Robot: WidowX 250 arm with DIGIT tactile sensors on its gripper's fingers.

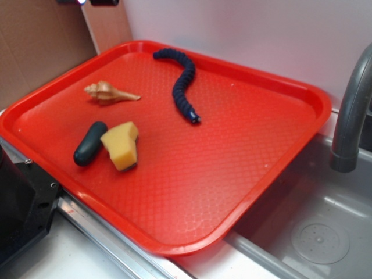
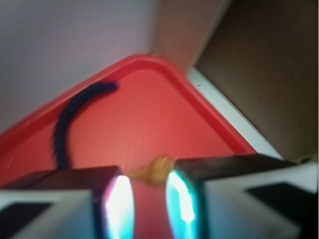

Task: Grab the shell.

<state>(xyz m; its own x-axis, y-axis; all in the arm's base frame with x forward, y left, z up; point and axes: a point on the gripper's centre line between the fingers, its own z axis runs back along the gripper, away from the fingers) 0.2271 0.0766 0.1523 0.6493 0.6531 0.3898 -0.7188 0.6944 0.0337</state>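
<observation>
The shell (image 1: pixel 107 93) is a small tan spiral conch lying on its side near the far left of the red tray (image 1: pixel 232 192), its pointed tail aimed right. Only a dark sliver of my gripper (image 1: pixel 87 2) shows at the top edge of the exterior view, high above the tray. In the blurred wrist view the gripper (image 2: pixel 149 186) is open, with bare red tray between its fingers. The shell (image 2: pixel 158 168) sits just past the fingertips, partly hidden behind the right finger (image 2: pixel 224 172).
A yellow sponge wedge (image 1: pixel 122 145) and a dark capsule-shaped object (image 1: pixel 90 143) lie together in front of the shell. A dark blue fuzzy cord (image 1: pixel 183 84) curves across the tray's back. A grey faucet (image 1: pixel 351 116) and sink (image 1: pixel 319 232) are right; cardboard (image 1: pixel 35 46) stands left.
</observation>
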